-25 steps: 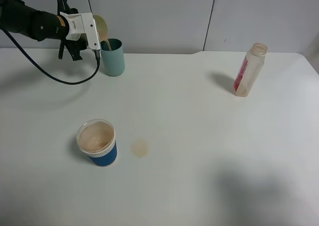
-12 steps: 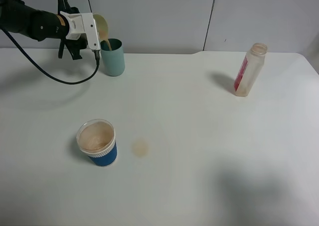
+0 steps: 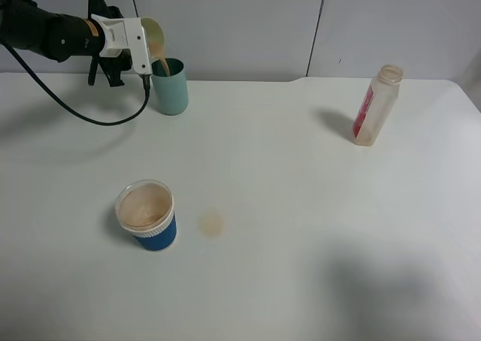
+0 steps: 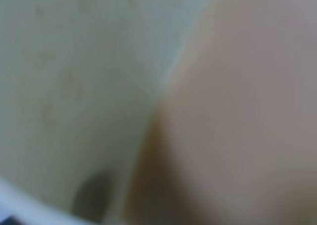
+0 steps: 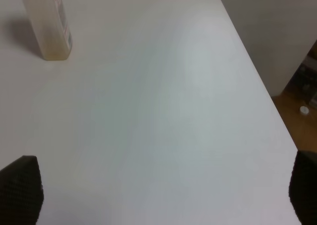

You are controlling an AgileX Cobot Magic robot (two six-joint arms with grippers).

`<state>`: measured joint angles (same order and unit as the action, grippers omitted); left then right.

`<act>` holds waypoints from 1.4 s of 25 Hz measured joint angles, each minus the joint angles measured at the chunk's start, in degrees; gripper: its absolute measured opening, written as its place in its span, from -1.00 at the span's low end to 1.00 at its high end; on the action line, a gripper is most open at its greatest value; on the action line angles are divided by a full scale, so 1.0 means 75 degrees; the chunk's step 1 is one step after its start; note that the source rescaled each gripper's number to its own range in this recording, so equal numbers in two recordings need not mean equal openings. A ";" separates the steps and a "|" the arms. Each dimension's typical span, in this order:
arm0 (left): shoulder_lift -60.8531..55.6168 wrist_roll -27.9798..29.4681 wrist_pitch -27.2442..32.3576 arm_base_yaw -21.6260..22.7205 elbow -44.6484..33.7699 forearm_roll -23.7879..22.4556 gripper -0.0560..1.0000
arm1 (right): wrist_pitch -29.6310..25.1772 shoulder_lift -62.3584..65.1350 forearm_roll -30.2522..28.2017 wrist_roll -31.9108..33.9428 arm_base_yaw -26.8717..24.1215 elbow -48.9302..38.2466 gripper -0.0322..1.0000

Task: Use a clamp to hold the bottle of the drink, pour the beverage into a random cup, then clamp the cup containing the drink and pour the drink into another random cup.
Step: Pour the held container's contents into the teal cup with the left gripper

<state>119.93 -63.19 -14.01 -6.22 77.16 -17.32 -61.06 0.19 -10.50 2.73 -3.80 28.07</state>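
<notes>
Blurred yellow-green cup (image 4: 74, 86) fills left wrist view.

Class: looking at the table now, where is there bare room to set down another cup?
Free: the wide stretch between the blue cup and the bottle, past the small spill. Crowded: the back left corner, where the left hand pours into the teal cup.

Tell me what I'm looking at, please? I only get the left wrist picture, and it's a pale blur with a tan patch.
Observer: That's the inside of a yellow-green cup, tipped over a teal cup.
Operator: And the tan part?
Observer: Milk-tea-coloured drink, streaming into the teal cup.
Operator: What's holding it?
Observer: The left end effector, shut on the yellow-green cup.
Operator: Anything else on the table?
Observer: A blue cup holding drink, and a bottle standing at the far right.
</notes>
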 joint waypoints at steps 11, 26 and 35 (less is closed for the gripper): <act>0.0000 -0.0349 -0.0121 0.0000 0.0000 0.0000 -0.87 | 0.0000 0.0000 0.0000 0.0000 0.0000 0.0000 1.00; 0.0000 -0.0865 -0.0434 0.0000 0.0000 0.0007 -0.87 | 0.0000 0.0000 0.0000 0.0000 0.0000 0.0000 1.00; 0.0000 -0.1045 -0.0553 0.0000 0.0000 0.0007 -0.87 | 0.0000 0.0000 0.0000 0.0000 0.0000 0.0000 1.00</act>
<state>119.93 -71.02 -18.16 -6.22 77.16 -17.27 -61.06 0.19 -10.50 2.73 -3.80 28.07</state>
